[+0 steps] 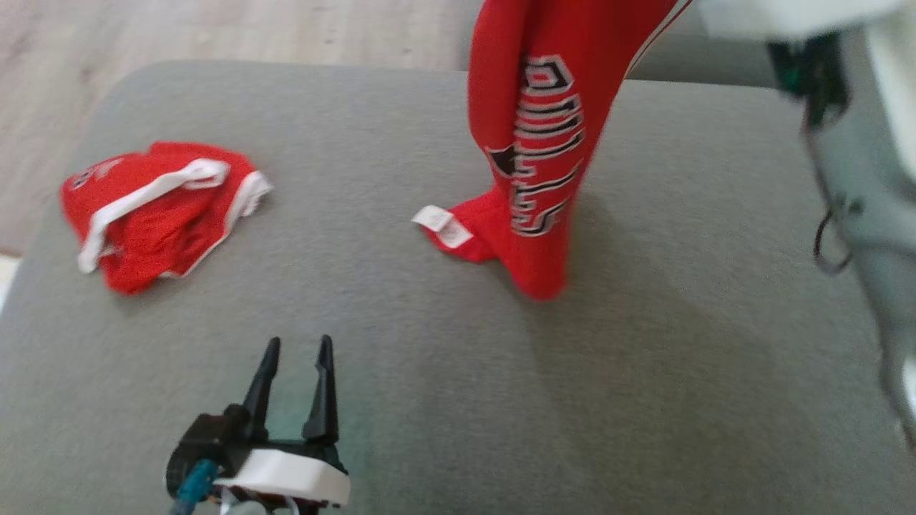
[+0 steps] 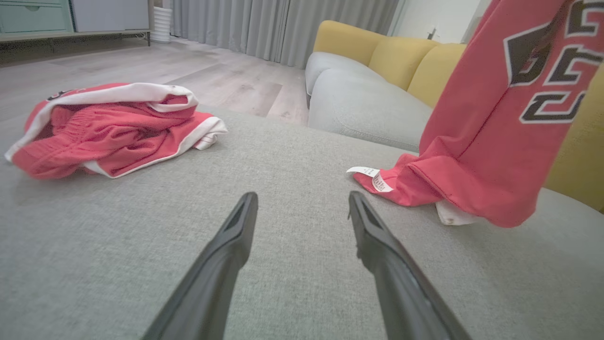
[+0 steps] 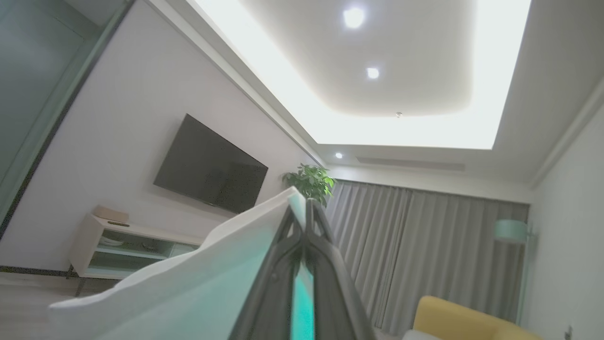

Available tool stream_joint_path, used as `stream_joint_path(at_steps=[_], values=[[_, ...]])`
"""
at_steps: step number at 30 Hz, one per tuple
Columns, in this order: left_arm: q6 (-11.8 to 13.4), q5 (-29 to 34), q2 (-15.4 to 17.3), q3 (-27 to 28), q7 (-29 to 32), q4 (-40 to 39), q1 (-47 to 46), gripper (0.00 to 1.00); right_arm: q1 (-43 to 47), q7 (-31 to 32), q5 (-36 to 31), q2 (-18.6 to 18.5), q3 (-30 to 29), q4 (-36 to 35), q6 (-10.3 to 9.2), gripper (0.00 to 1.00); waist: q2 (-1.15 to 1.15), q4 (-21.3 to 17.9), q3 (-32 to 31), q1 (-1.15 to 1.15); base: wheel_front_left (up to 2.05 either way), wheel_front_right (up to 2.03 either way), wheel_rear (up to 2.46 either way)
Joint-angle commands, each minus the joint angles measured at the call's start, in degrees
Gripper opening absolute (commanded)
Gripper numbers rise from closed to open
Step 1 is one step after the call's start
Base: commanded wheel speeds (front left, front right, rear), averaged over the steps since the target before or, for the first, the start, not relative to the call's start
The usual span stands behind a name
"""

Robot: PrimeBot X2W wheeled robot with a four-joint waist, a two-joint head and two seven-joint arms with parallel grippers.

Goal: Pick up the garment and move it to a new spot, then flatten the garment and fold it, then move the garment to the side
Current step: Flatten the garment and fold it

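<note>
The jersey [image 1: 544, 143] hangs in a long red column, its top out of the head view. Its lower end and white label [image 1: 442, 225] rest on the grey ottoman [image 1: 429, 372], right of centre. The right fingers [image 3: 306, 222] are pressed together and point up towards the ceiling, with a pale fold of cloth pinched at them. By my reading they carry the jersey. The left fingers [image 1: 323, 357] stand spread and empty, low over the ottoman and well apart from both the jersey and the crumpled shorts [image 1: 157, 214] at the left.

The jersey looks light, limp and fairly slick. It will probably collapse into folds when lowered rather than lie flat. The free hem beside the label seems the best place for a second hold, so the cloth can be drawn taut between two points.
</note>
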Motion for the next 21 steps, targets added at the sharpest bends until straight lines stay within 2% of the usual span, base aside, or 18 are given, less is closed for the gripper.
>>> stream_joint_path(at_steps=[1,5,9,15,21], values=[[-0.1,-0.4,0.1,0.7,-0.3,-1.2,-1.0,1.0,-4.6,-0.3,0.6,0.3,0.9,-0.1,-0.04,0.0,0.0,3.6,-0.1,0.0,0.0,0.0,0.0],[0.2,-1.4,0.1,-0.9,-0.3,-1.0,-0.9,1.0,-11.5,-0.3,-0.2,-0.8,2.7,4.3,-0.04,0.0,0.0,7.6,0.2,0.0,0.0,0.0,0.0],[0.7,-1.7,0.1,-1.5,-0.3,-0.9,-0.7,1.0,-15.0,-0.3,-0.9,-2.4,2.8,5.5,-0.04,0.0,0.0,9.9,0.6,0.0,0.0,0.0,0.0],[1.0,-1.2,0.1,-0.1,-0.3,-1.0,-0.3,1.0,-15.9,-0.3,-1.7,-3.9,-0.2,0.9,-0.04,0.0,0.0,8.7,1.1,0.0,0.0,0.0,0.0],[0.9,-1.2,0.1,-0.2,-0.3,-1.1,-0.9,1.0,-9.9,-0.3,-0.5,-6.3,-1.1,-3.7,-0.04,0.0,0.0,5.6,1.3,0.0,0.0,0.0,0.0]])
